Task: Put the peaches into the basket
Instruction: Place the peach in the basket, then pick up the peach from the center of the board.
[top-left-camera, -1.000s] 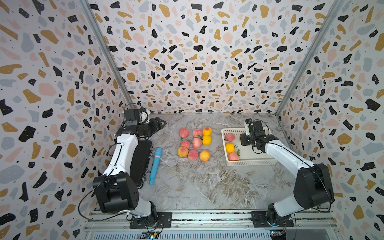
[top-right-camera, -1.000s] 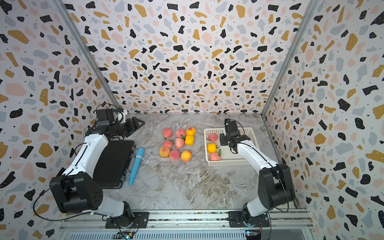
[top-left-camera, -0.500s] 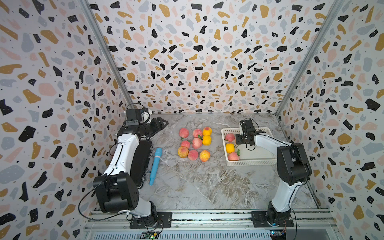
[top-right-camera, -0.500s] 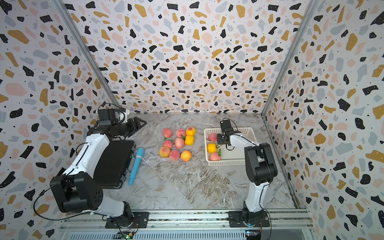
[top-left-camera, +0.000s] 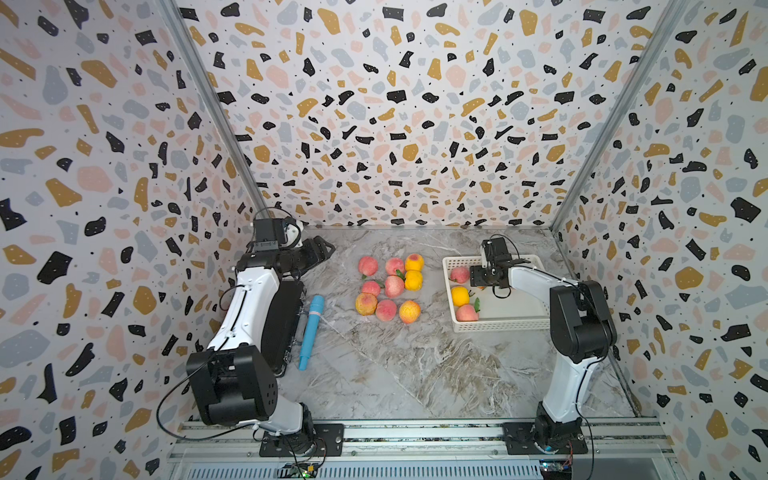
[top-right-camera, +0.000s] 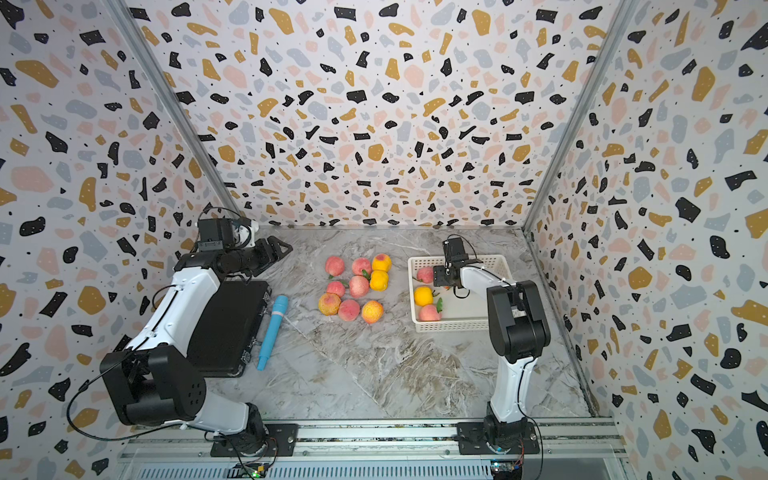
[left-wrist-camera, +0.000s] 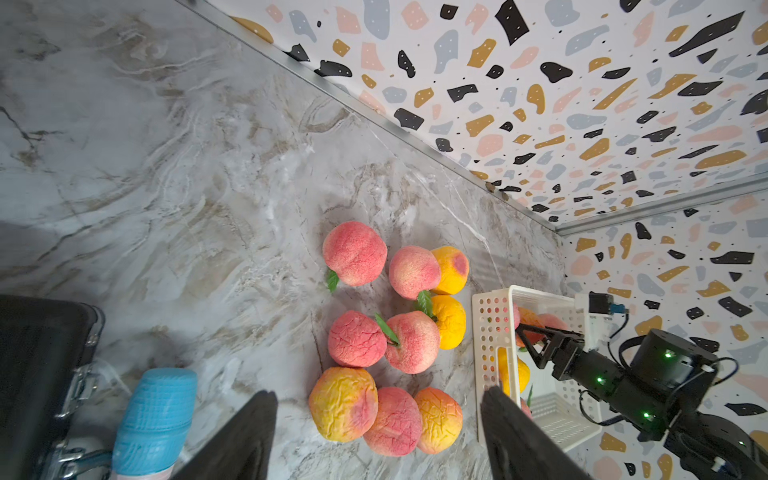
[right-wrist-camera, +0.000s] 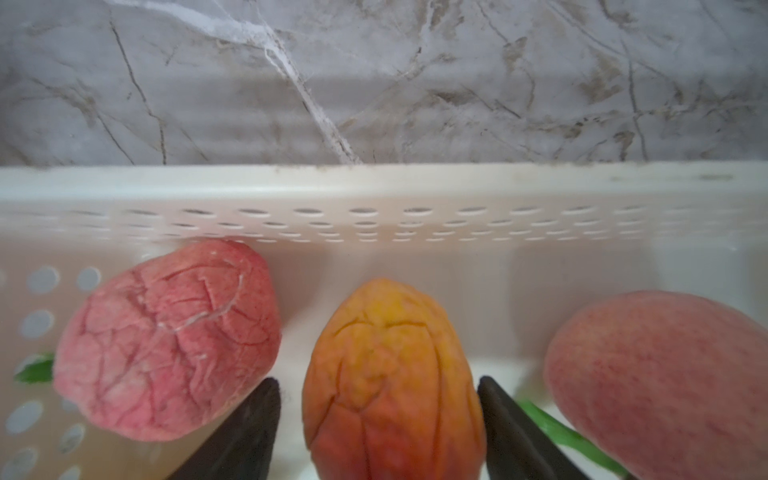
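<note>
Right tool (right-wrist-camera: 377, 379): inside the basket (top-left-camera: 498, 327), jaws spread either side of an orange peach (right-wrist-camera: 390, 374), gap visible on one side.
Left tool (left-wrist-camera: 378, 392): wide, empty, facing the cluster.
Peaches (top-left-camera: 394, 286): nine touching on the desk (top-left-camera: 415, 374); at least four in the basket.
Risk: on withdrawal a finger may snag a neighbouring fruit or the leaf (right-wrist-camera: 552, 428); round fruit may roll.
Obstruction: the packed cluster leaves little jaw room; the basket wall must be cleared.
Aside: blue cylinder (top-left-camera: 311, 328) and black case (top-left-camera: 286, 316), off the route.
</note>
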